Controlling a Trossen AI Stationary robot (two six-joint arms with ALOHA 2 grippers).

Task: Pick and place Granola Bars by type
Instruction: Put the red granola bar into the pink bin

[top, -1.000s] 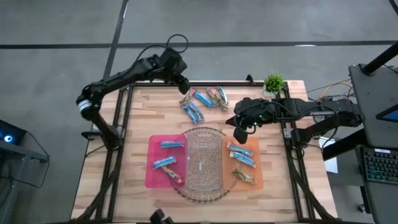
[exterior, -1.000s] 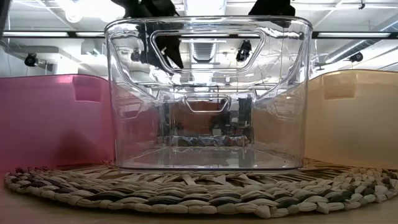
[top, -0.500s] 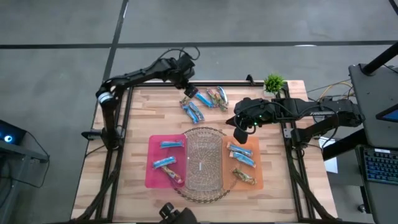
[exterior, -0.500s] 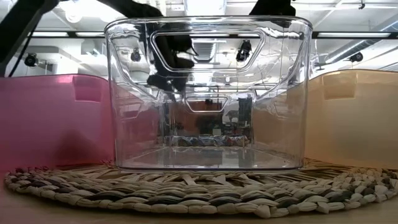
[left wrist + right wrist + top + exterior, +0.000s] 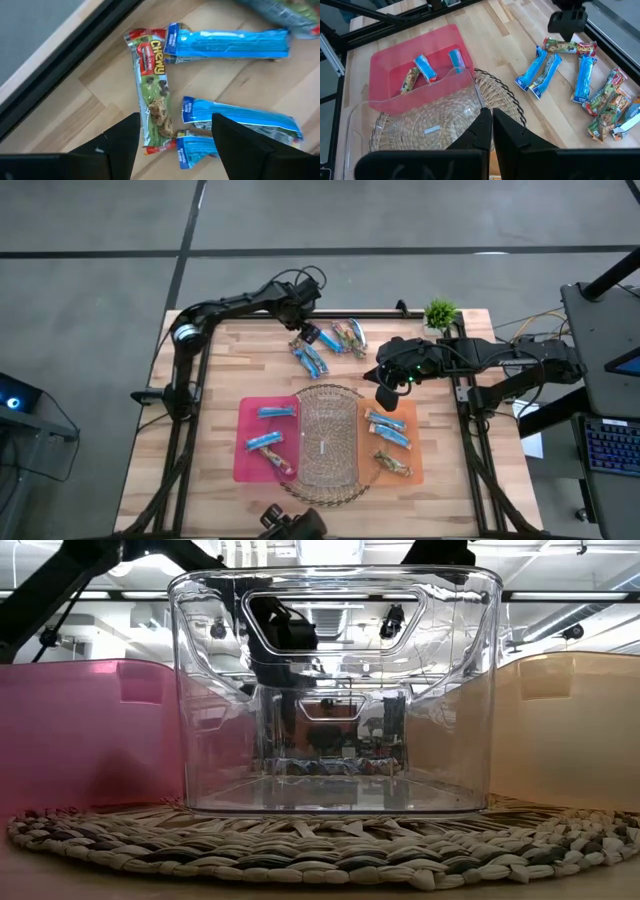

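Several loose granola bars (image 5: 325, 345) lie flat on the wood near the table's far edge, most bright blue, a few green and red. My left gripper (image 5: 303, 331) hangs open over the left end of this pile. In the left wrist view its fingers (image 5: 172, 145) stand on either side of one end of a green-and-red bar (image 5: 152, 97), with blue bars (image 5: 235, 42) beside it. My right gripper (image 5: 386, 394) is shut and waits over the far-left corner of the orange bin (image 5: 412, 465). More bars lie in the pink bin (image 5: 243, 442) and the orange bin.
A clear bin (image 5: 328, 442) stands on a round woven mat (image 5: 300, 485) between the pink and orange bins, filling the low view (image 5: 335, 690). A small green potted plant (image 5: 440, 313) sits at the far right corner. Bare wood lies left of the pile.
My left gripper has come down over the left end of the bar pile, staying open. The bars have not moved. My right arm has kept still.
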